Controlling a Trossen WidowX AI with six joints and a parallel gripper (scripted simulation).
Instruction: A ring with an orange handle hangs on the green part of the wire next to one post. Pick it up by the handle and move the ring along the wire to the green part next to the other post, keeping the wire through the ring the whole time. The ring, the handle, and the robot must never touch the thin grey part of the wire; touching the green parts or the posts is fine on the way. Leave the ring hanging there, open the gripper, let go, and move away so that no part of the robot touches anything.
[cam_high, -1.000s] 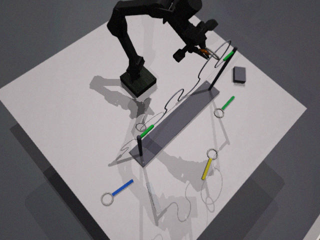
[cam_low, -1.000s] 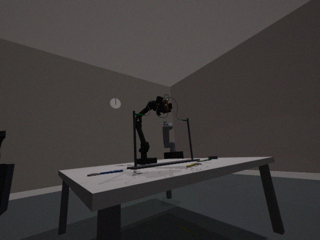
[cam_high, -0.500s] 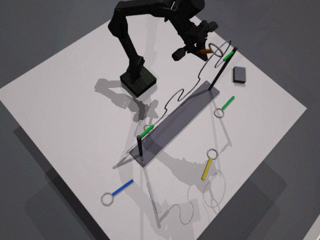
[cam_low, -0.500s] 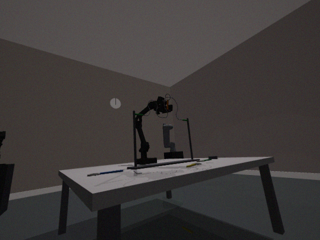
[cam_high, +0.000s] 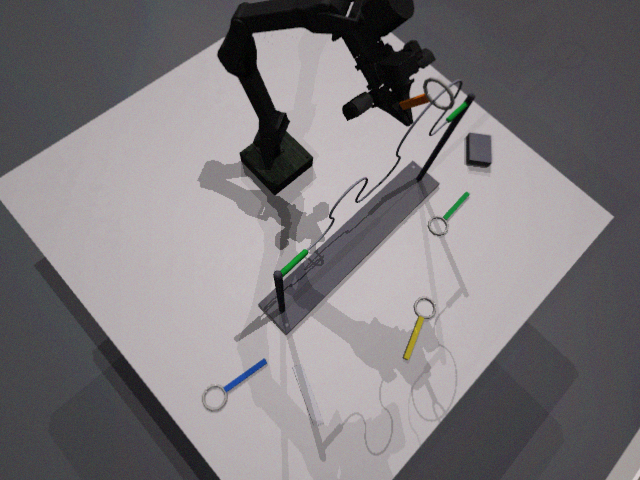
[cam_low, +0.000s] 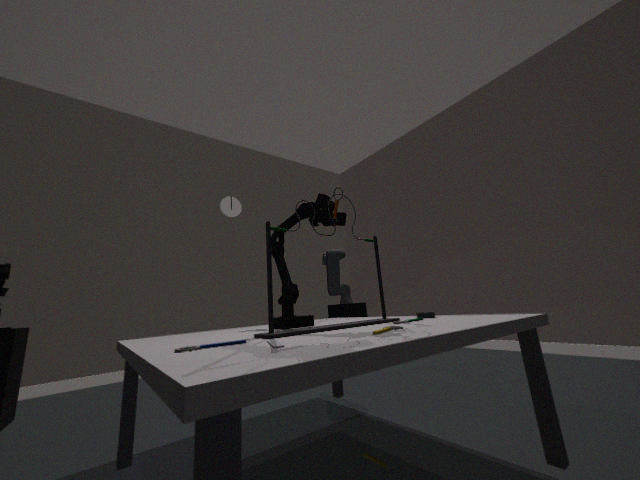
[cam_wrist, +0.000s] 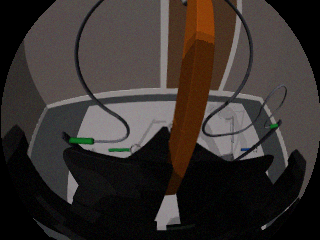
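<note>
Bench (cam_high: 155, 320) (cam_low: 361, 356), pale-topped, bearing a grey base plate (cam_high: 346, 248) (cam_low: 330, 327) with two dark posts. Black arm (cam_high: 258, 98) (cam_low: 281, 263), single, beside the plate. Bent wire (cam_high: 398, 147) (cam_low: 354, 214) (cam_wrist: 77, 55), strung high between the posts, green at both ends. Claw (cam_high: 408, 111) (cam_low: 338, 219) (cam_wrist: 168, 131), pinching the orange handle (cam_high: 413, 101) (cam_low: 335, 209) (cam_wrist: 192, 95). Ring (cam_high: 424, 87) (cam_low: 334, 195), on that handle, raised at the wire's grey part; contact, cannot tell. Dark box (cam_high: 479, 148) (cam_low: 425, 315), contents not visible.

a robotics lab, perhaps – robot arms (cam_high: 245, 46) (cam_low: 281, 263), bare walls (cam_low: 129, 206), wall clock (cam_low: 230, 206)
</note>
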